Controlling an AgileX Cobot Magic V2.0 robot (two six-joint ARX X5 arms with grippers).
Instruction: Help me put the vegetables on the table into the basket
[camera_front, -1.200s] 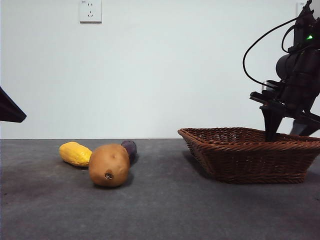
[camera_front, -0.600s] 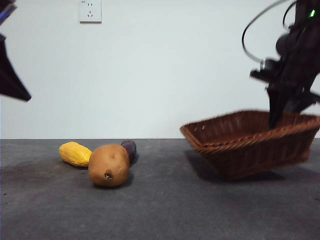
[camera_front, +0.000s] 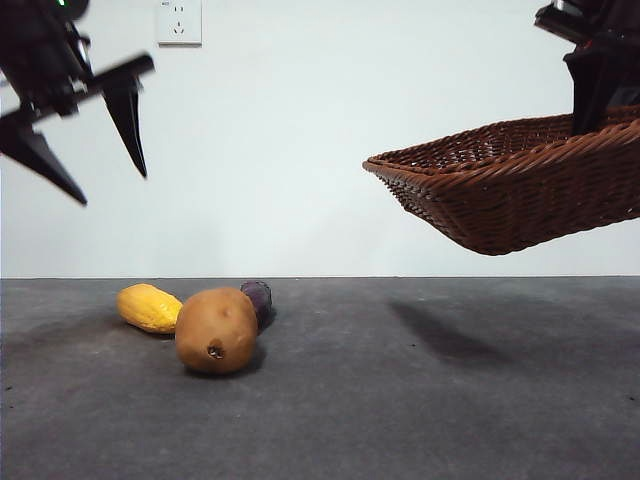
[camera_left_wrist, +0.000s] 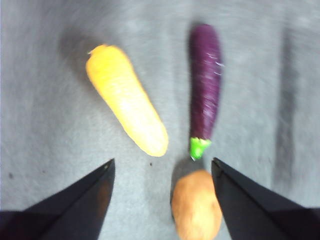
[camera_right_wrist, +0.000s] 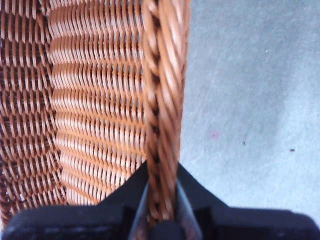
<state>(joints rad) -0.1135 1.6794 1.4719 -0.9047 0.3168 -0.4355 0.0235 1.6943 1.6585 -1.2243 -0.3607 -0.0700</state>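
The right gripper (camera_right_wrist: 161, 210) clamps the braided rim of the brown wicker basket (camera_front: 520, 190), which hangs tilted above the table (camera_front: 400, 400). The left gripper (camera_front: 95, 150), jaws apart, hovers over the vegetables (all on the table): yellow corn (camera_left_wrist: 127, 102), purple green-stemmed eggplant (camera_left_wrist: 204, 87), brown potato (camera_left_wrist: 196, 207).

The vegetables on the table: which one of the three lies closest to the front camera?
The brown potato. It lies in front of the yellow corn cob and partly hides the purple eggplant behind it.
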